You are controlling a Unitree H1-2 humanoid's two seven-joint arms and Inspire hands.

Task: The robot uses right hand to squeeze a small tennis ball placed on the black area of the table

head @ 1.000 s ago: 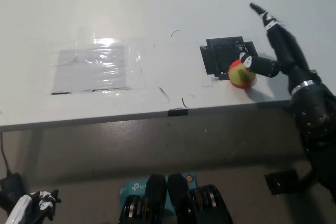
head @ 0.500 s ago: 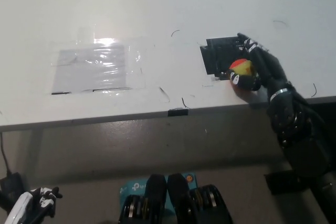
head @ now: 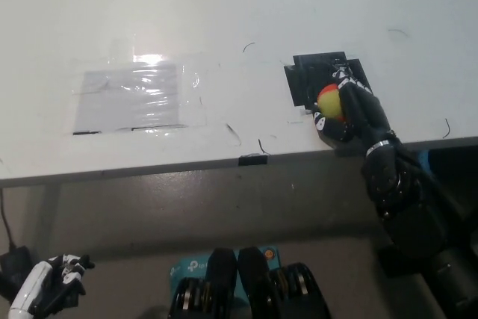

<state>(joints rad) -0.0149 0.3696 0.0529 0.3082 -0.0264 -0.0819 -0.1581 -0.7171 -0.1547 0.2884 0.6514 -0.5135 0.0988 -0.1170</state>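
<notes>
Black right hand is wrapped around the small yellow-and-red tennis ball, at the near edge of the black taped patch on the white surface. If squeezed unevenly, I think the ball may slip out and roll off the close edge. White left hand rests low, fingers curled, holding nothing.

One tennis ball, one black patch, one taped plastic sheet, one table.
</notes>
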